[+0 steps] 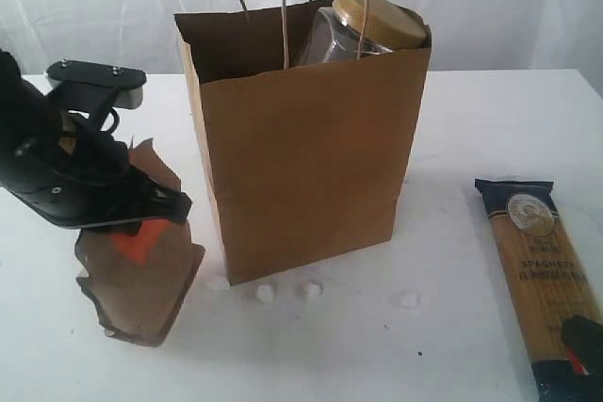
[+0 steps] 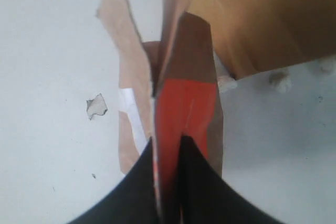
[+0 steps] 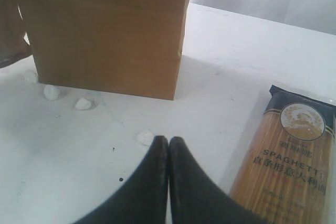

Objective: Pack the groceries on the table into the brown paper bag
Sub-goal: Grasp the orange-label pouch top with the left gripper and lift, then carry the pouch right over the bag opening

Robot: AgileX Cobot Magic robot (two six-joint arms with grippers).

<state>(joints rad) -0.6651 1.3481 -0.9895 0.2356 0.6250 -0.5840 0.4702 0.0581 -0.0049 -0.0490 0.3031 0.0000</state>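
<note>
Left jaws pinched shut on the brown pouch (image 1: 143, 275), lower left of frame, gripping its orange-red panel. Check that the pinch holds before you lift. Clear the rim of the brown paper bag (image 1: 311, 157), frame centre, then lower into its open left side. The tan-lidded jar (image 1: 367, 30) sits inside, upper right. Right jaws shut, empty, by the spaghetti packet (image 1: 546, 270) on the desk (image 1: 377, 345).

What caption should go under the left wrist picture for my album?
The left end effector pinches a brown pouch beside the paper bag.
</note>
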